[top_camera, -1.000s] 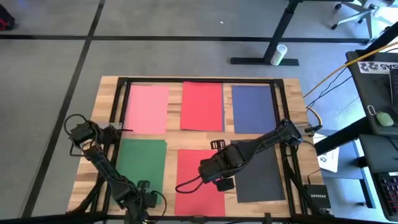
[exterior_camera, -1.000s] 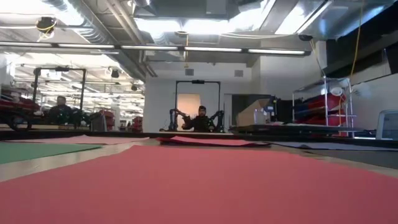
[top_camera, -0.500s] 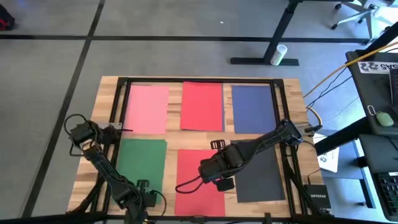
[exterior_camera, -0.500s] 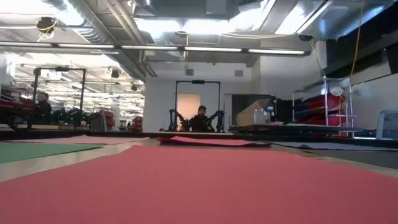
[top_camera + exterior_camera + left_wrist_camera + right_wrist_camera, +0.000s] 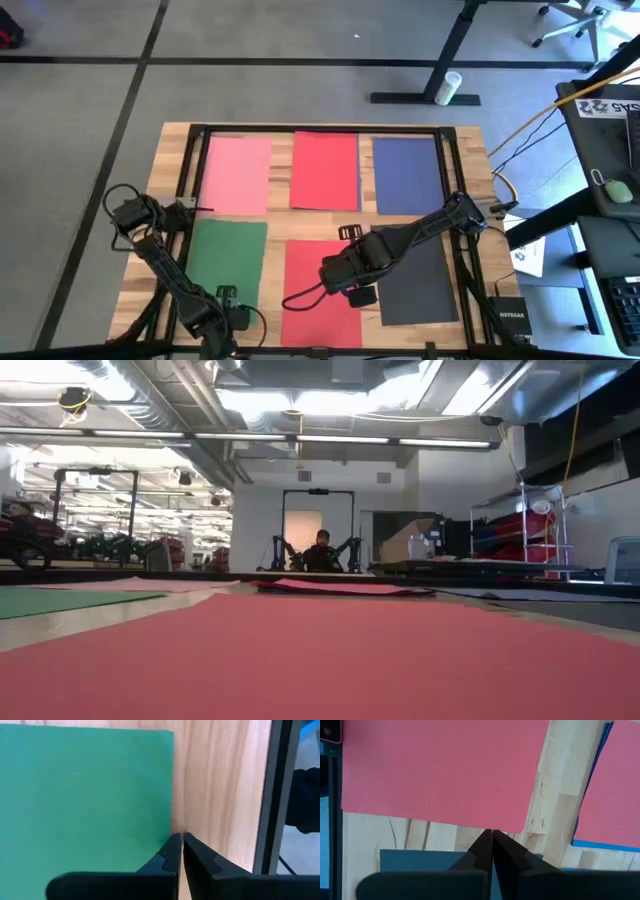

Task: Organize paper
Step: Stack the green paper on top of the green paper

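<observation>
Sheets of paper lie flat on the wooden table [image 5: 470,170] in six places, in two rows of three. In the far row, from the left, there is one pink sheet [image 5: 237,175], one red sheet [image 5: 325,171] on top of a blue one, and one navy blue sheet [image 5: 408,175]; in the near row, one green sheet [image 5: 228,262], a second red sheet [image 5: 322,290] and one dark grey sheet [image 5: 420,285]. That makes two red sheets, at least two blue ones and one of every other colour. The left gripper [image 5: 232,316] sits low at the near edge of the table, just past the green sheet's near right corner, and its wrist view shows its fingers [image 5: 170,854] pressed together on nothing, their tips over bare wood right beside the green edge. The right gripper [image 5: 352,293] hangs over the near red sheet's right edge, next to the dark grey sheet, with its fingers [image 5: 485,846] likewise closed and empty. The table is pale wood planks with a black frame [image 5: 300,129] running round the sheets (the floor beyond is grey with dark lines). To the right stand a desk [image 5: 610,100] and a small black box [image 5: 506,314]. The low view looks across the near red sheet into a large workshop with ceiling lights, where a person [image 5: 321,550] sits in the distance.
</observation>
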Tool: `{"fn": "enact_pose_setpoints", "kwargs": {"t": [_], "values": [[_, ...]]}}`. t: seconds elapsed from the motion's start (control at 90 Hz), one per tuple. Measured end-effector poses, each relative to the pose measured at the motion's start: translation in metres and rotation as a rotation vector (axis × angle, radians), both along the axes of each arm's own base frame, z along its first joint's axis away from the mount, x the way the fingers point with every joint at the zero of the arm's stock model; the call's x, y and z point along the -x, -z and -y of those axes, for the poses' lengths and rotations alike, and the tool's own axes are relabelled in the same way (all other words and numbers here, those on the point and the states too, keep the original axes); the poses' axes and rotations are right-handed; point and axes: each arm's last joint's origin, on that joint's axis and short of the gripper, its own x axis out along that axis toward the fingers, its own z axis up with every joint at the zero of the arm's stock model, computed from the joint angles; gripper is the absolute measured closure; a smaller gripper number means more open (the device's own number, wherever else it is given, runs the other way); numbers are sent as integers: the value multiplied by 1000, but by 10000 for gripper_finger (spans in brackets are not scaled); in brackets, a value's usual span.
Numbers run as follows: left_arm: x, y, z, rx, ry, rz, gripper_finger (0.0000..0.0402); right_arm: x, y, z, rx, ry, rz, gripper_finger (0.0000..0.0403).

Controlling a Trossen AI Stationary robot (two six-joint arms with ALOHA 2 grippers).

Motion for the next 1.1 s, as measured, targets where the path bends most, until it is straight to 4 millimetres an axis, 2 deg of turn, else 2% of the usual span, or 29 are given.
{"fn": "enact_pose_setpoints", "kwargs": {"t": [0.211,0.367,0.567,0.889,1.1], "values": [[-11,-16,7,10,46,69,402,2,0,-3,0,-9,-1,403],[-18,-27,-2,-94,26,74,402,5,0,-10,0,-27,-1,403],[-12,-16,-22,-206,-78,-33,402,11,0,-21,10,-53,6,403],[-11,1,-25,-147,-128,-25,402,13,0,-25,21,-45,15,403],[-14,1,-21,-106,-135,16,402,13,0,-25,21,-43,15,403]]}}
